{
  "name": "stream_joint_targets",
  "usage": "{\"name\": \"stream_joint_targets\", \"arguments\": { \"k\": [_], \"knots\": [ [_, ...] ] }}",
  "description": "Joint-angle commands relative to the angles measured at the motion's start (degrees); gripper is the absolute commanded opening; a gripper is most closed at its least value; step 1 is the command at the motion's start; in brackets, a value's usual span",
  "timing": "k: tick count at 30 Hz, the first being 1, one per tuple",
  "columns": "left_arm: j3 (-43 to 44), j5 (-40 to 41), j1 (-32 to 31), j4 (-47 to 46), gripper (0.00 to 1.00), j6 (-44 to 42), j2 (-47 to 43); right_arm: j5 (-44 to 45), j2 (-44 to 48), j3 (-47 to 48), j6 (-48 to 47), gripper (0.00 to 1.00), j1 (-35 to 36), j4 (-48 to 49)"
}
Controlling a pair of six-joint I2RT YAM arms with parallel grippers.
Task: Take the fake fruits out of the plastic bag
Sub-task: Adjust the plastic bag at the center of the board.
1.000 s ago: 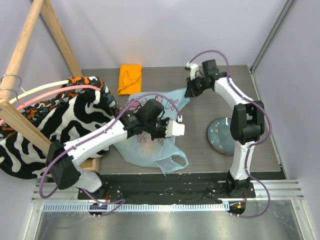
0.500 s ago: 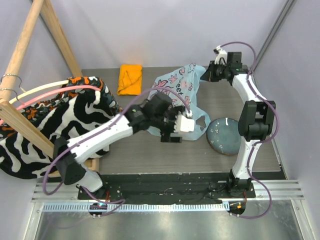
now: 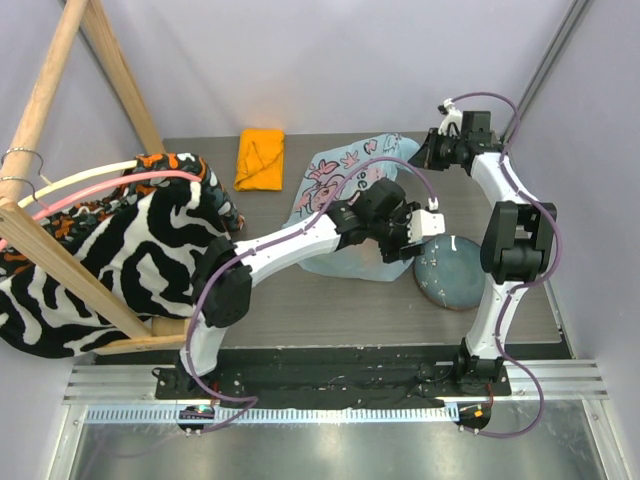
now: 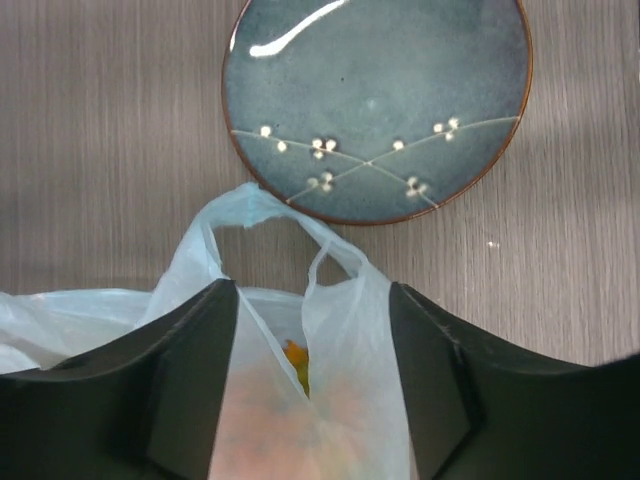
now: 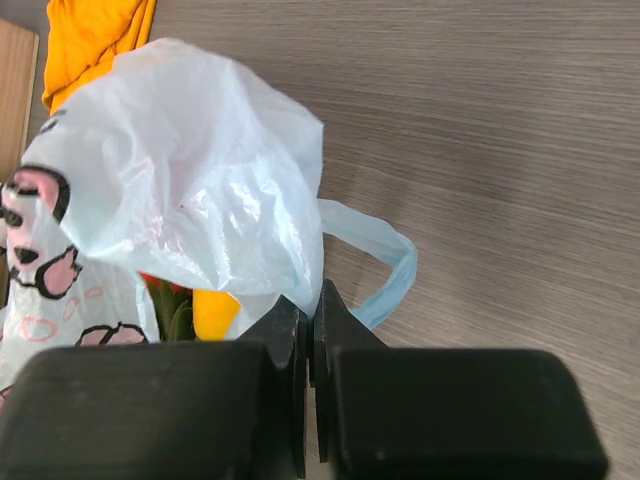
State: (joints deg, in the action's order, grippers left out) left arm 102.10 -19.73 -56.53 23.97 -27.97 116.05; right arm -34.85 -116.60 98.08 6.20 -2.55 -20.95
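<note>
The light-blue plastic bag (image 3: 340,185) with pink prints hangs stretched from the back right down toward the table's middle. My right gripper (image 3: 425,152) is shut on its upper edge beside a handle loop (image 5: 385,270); the right wrist view shows the film pinched at the jaws (image 5: 310,297). Fake fruits show through the bag there: a yellow piece (image 5: 215,312), a bit of red (image 5: 160,288). My left gripper (image 3: 415,245) straddles the bag's lower bulge, its jaws wide and both fingers against the film (image 4: 310,290). An orange fruit (image 4: 295,355) and a peach glow show inside.
A blue-grey plate (image 3: 450,272) lies just right of the left gripper, right behind the bag's handle in the left wrist view (image 4: 380,100). A folded orange cloth (image 3: 260,158) lies at the back. A zebra-striped cloth (image 3: 120,240) and wooden rack (image 3: 60,90) fill the left side.
The right gripper carried the bag's edge up to the back right. The left gripper let go, opened wide, moved right toward the plate and narrowed round the bag's bulge.
</note>
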Motion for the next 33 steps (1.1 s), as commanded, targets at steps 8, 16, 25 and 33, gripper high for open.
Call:
{"name": "stream_joint_targets", "arguments": {
  "k": [8,16,25,33],
  "knots": [
    [7.5,-5.3,-0.9,7.0,0.59,-2.0,10.2,-0.7,5.5,-1.6,3.4,0.01,-2.3,2.7],
    [4.1,-1.7,-1.5,9.1,0.66,-1.9,12.7,-0.6,4.7,-1.8,4.3,0.01,-2.3,3.2],
    [10.3,0.7,3.4,13.6,0.0,0.4,12.1,-1.4,0.0,4.1,3.3,0.01,-2.3,-1.1],
    [21.8,-2.0,17.3,14.3,0.0,-7.1,2.5,0.0,-10.7,28.2,12.1,0.01,-5.4,2.0]
  ]
}}
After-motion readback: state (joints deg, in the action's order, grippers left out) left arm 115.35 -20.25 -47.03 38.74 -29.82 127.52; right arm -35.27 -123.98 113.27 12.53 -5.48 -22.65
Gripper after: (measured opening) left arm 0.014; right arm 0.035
